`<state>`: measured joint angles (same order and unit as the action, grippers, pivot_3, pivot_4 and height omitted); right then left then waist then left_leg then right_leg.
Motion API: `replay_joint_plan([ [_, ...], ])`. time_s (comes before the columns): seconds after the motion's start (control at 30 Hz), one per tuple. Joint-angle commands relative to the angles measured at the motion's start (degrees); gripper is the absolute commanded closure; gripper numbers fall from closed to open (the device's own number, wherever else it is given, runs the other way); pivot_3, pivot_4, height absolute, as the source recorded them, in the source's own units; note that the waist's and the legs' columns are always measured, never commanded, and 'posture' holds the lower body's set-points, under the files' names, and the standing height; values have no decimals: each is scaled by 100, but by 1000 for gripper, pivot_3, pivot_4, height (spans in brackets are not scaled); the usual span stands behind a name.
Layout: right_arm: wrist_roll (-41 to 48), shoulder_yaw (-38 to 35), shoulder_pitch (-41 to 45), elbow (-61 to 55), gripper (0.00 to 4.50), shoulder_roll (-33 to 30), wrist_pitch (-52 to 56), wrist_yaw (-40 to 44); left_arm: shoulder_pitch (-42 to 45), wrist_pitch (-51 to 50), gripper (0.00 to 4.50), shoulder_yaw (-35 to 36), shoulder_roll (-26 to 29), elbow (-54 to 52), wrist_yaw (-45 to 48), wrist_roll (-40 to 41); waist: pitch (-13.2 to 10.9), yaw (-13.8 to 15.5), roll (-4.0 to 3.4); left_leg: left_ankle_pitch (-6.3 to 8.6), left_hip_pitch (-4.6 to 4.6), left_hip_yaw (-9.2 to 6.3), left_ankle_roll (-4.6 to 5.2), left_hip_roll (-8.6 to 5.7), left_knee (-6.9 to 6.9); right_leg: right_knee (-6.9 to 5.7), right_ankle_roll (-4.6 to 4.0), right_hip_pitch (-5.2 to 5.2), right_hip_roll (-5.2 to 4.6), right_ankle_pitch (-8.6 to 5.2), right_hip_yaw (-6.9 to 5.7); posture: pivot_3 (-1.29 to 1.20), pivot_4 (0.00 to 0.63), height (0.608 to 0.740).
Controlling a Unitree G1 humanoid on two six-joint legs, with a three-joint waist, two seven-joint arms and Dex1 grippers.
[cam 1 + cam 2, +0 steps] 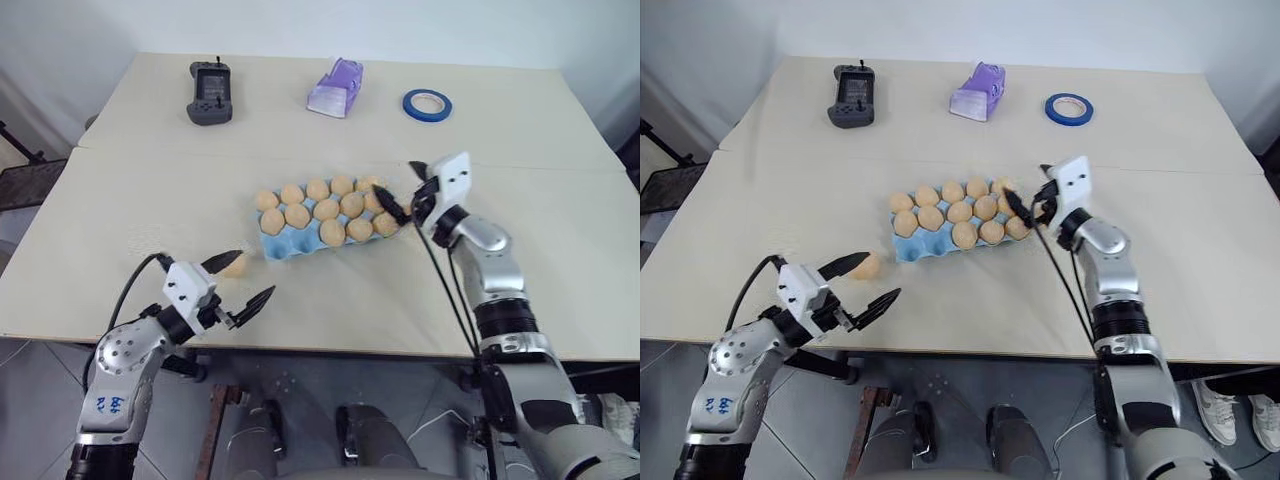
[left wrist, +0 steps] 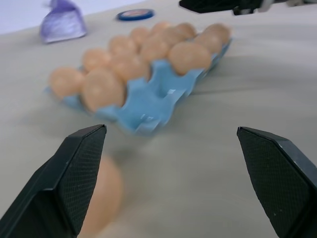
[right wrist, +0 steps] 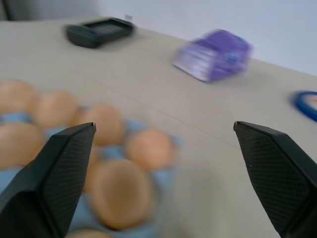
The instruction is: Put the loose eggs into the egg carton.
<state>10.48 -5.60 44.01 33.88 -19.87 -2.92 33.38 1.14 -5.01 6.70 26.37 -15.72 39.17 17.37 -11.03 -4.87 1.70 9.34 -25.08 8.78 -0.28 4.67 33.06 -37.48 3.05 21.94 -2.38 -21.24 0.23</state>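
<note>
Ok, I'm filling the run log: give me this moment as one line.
light-blue moulded egg carton: nearly full | one pale orange-tan loose egg: on table by left gripper, jaws open | right gripper: over carton, jaws open, empty

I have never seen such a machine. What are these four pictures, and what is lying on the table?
It is a humanoid robot with two arms, each ending in a two-fingered pincer. Two pictures come from its head, two from its wrists. On the table lies a blue egg carton filled with eggs; one loose egg lies beside the left pincer. The right pincer is over the carton's end. Both are open and hold nothing. Farther back lie a black controller, a lilac packet and blue tape.
</note>
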Motion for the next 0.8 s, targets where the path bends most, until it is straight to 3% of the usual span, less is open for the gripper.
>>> replay_joint_plan([
  [0.03,-105,-216,138,335,14,-238,-318,-229,277,6,0,-297,-22,-99,174,72,0,-13,0,-8,1,4,14,1,3,-1,1,-1,4,0,4,0,150,740],
  [0.23,-151,-278,149,874,14,-355,-260,-398,769,98,0,-789,-184,298,371,-28,0,-17,0,-22,4,12,4,2,20,-11,12,-3,7,6,15,0,150,740],
  [0.4,58,-260,25,888,14,-361,47,75,1023,124,0,-1012,-246,534,486,-81,0,4,0,-25,3,10,4,5,32,-24,14,-1,11,6,15,0,150,740],
  [0.8,-196,-198,560,2266,14,-457,-308,395,1056,43,0,-974,-227,506,532,-26,0,-12,0,-25,5,10,5,5,48,-31,19,-6,10,10,15,0,150,740],
])
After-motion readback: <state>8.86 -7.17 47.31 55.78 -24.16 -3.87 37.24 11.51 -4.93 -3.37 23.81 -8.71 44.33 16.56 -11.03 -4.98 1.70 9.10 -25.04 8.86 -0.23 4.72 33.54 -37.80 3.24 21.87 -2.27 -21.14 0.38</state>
